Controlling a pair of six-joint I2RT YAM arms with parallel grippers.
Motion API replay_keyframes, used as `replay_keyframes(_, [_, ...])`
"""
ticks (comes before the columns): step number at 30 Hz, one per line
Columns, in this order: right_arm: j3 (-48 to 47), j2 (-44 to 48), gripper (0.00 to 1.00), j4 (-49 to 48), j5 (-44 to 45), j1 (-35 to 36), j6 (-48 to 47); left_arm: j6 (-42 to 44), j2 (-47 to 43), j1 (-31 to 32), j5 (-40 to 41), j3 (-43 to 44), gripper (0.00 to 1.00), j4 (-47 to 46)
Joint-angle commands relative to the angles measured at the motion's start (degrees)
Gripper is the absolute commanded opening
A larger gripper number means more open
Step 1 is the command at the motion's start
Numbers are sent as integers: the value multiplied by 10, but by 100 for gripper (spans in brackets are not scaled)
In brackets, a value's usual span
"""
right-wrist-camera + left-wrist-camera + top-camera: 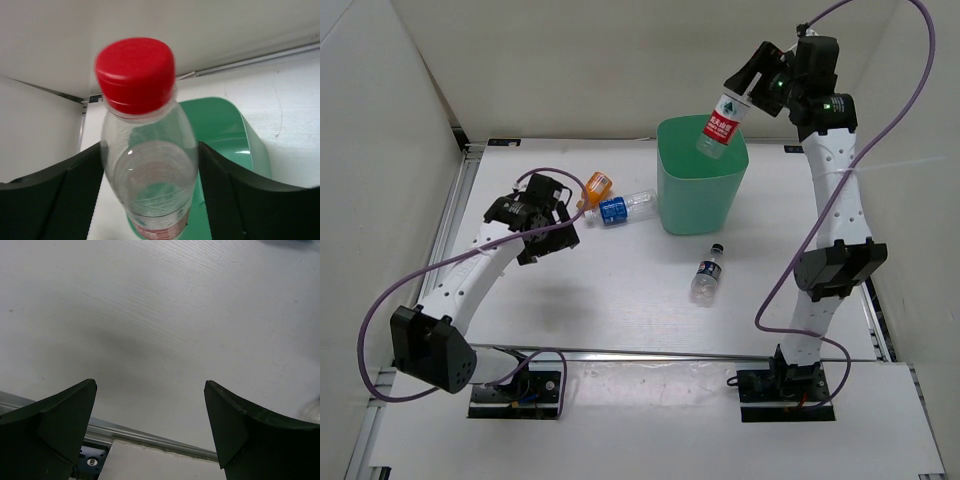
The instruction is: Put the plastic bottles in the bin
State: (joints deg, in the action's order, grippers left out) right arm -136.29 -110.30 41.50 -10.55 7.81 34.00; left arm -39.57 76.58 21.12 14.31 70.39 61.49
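Observation:
My right gripper is opening around the clear bottle with red label and red cap, which is tilted over the mouth of the mint-green bin. In the right wrist view the bottle sits between the fingers, with the bin below. The orange bottle and the blue-label bottle lie left of the bin. The dark-label bottle lies in front of it. My left gripper is open and empty, just near-left of the orange bottle; its wrist view shows only bare table.
White walls enclose the table on the left, back and right. A metal rail runs along the table's near edge. Purple cables hang from both arms.

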Motion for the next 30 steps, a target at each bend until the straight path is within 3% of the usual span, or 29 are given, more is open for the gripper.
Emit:
replay_keyframes(1, [16,14,79,-41,30,26,-45,2,9,2,-1,27,100,2])
replay_keyframes(3, [23,26,97,-36,53,46,-67,2,15,2,-1,33,100,2])
replay_keyframes(4, [30,26,100,-30,62,46,-75,2,15,2,-1,33,100,-5])
replay_keyframes(10, [23,71,100,11,125,54,-108,2,45,2,-9,58,100,-10])
replay_keyframes(12, [44,100,100,27,223,54,-102,2,62,2,-1,73,100,-10])
replay_keyframes(16, [157,197,100,90,303,33,-54,-3,75,2,-1,90,100,-16])
replay_keyframes(17, [228,217,100,90,303,27,-46,-3,75,2,-1,90,100,-21])
replay_keyframes(20, [325,297,100,104,297,21,-32,-3,75,2,-1,79,100,-21])
replay_keyframes(24, [488,402,100,95,257,21,-25,-9,75,2,-13,73,100,-26])
replay_keyframes(25, [568,441,100,89,218,21,-25,-9,81,2,-13,73,100,-31])
replay_keyframes(28, [715,486,100,61,123,33,-52,-9,86,2,-18,73,100,-31])
replay_keyframes(30, [766,491,100,55,106,49,-52,-14,86,2,-33,73,100,-31])
